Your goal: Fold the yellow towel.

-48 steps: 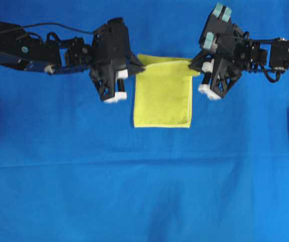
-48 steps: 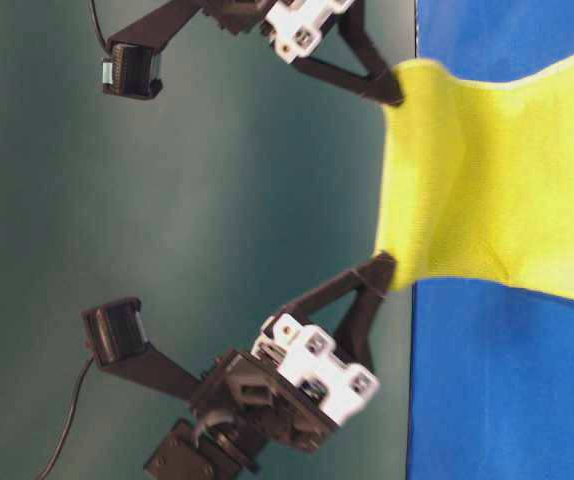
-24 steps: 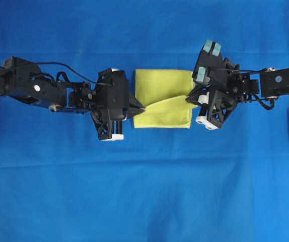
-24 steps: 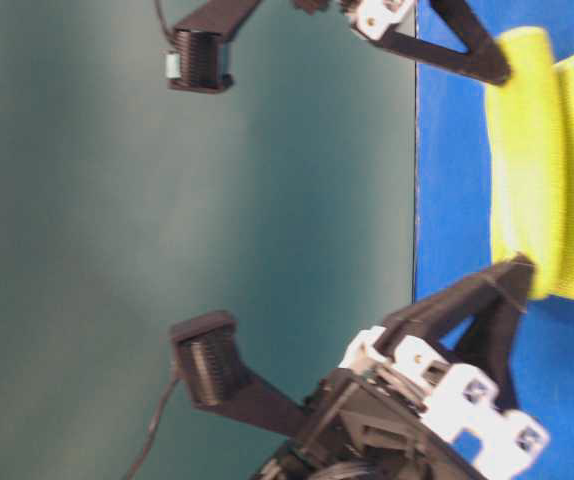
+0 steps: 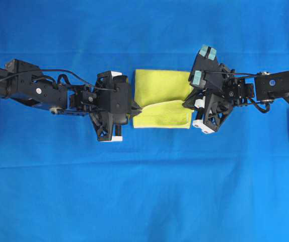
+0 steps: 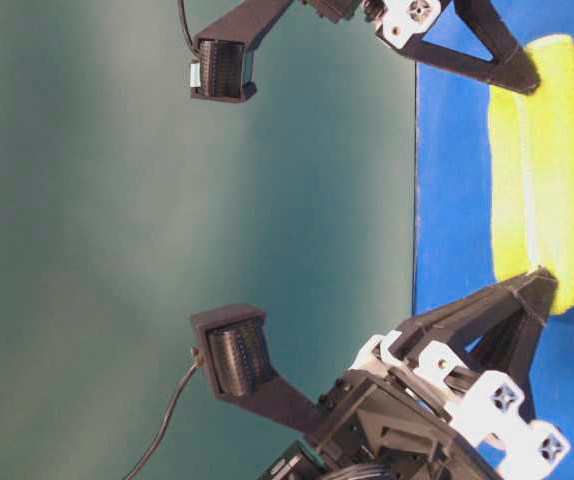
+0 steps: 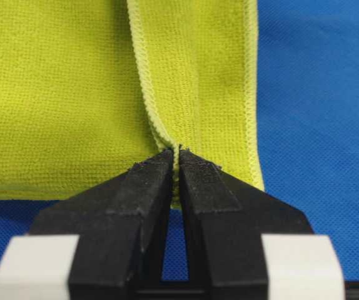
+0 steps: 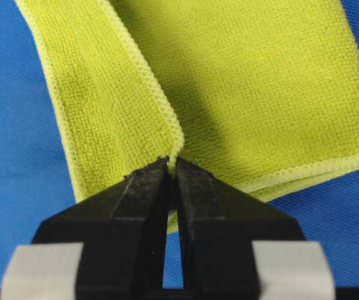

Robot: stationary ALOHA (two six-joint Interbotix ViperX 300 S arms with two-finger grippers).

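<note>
Since a second ago both arms have carried the far edge of the yellow towel (image 5: 163,99) forward over itself, towards its near edge. The left jaws (image 7: 175,164) are clamped on the doubled hem at the towel's left side, the right jaws (image 8: 171,169) likewise at its right. Between them the towel lies on the blue desk (image 5: 144,191), now about square.
</note>
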